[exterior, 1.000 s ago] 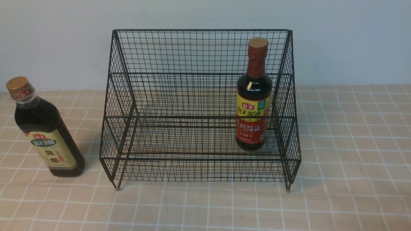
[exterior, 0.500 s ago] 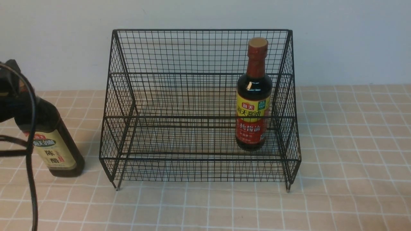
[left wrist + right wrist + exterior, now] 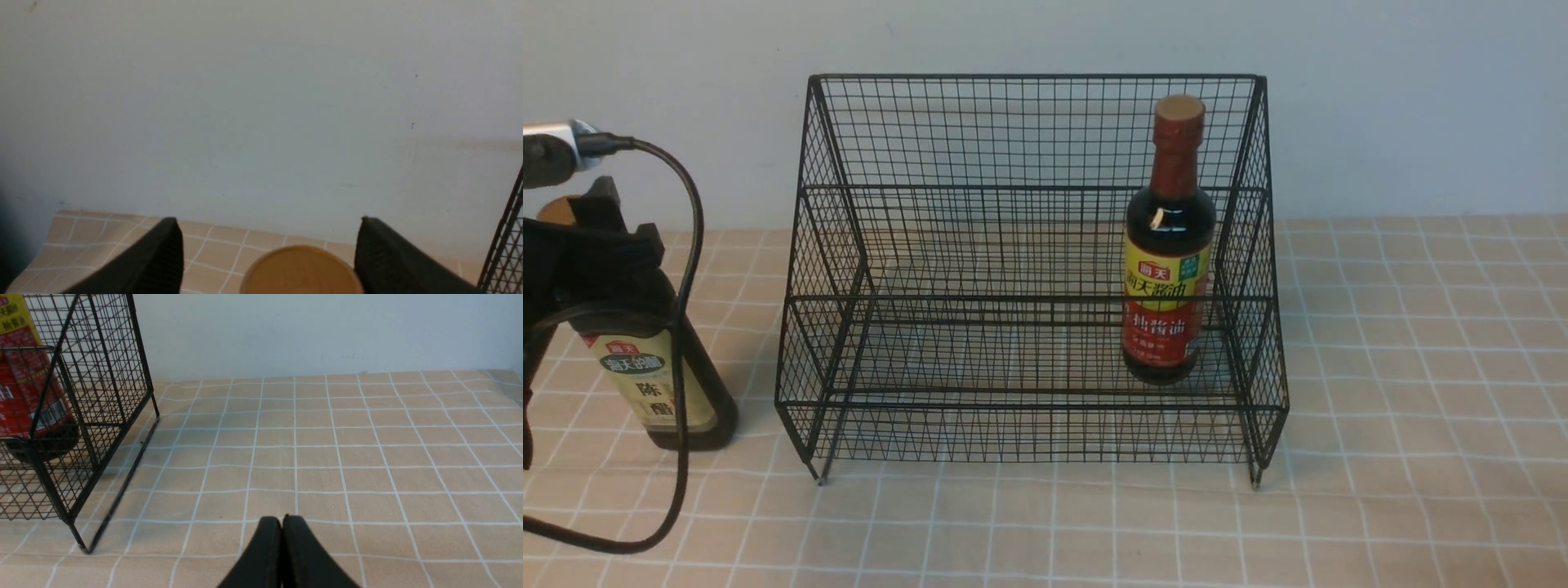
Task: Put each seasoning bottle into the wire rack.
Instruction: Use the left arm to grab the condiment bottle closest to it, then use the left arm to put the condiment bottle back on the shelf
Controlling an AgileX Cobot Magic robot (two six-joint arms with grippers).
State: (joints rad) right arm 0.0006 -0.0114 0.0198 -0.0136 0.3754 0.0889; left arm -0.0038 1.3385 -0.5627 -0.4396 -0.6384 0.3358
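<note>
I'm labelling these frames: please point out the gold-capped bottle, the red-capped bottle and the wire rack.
gold-capped bottle (image 3: 637,384), front view, on its beige label.
red-capped bottle (image 3: 1165,273), front view, on its yellow label band.
wire rack (image 3: 1029,405), front view, on its low front rail.

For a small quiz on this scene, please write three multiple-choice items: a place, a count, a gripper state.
1. Where is the round red-capped dark bottle relative to the black wire-mesh rack? A. left B. inside C. right
2. Bottles inside the rack: A. none B. one C. two
3. The left gripper at the broad beige-label bottle's gold cap is: A. open B. shut on it C. shut, empty
Key: 1 B, mesh surrounds it; 2 B, the gold-capped one stands outside; 3 A, fingers stand apart beside the cap.
</note>
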